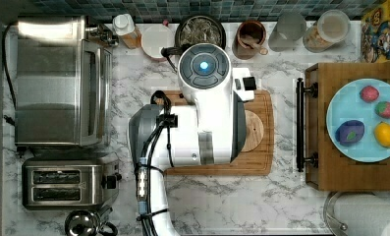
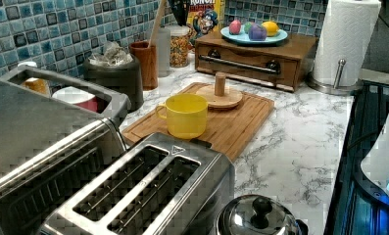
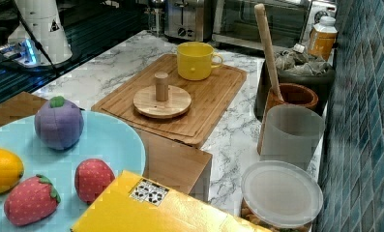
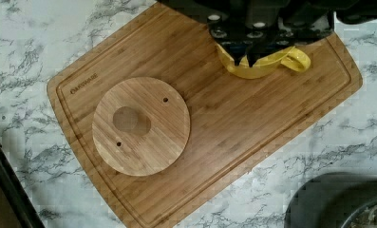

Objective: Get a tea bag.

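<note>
Though above cup point(image 4: 264, 64), hand point(image 4: 245, 61) shut, empty.

Board point(image 3: 214, 104): we see the cup point(image 3: 195, 60) and peg stand point(image 3: 161, 100) on it.
Bowl point(image 3: 320, 79): beside the board, tea bags point(image 3: 301, 63) inside.

top view: straight down | left, right views: low, opposite ends | wrist view: downward | shared: cutting board point(image 1: 261, 162)
</note>
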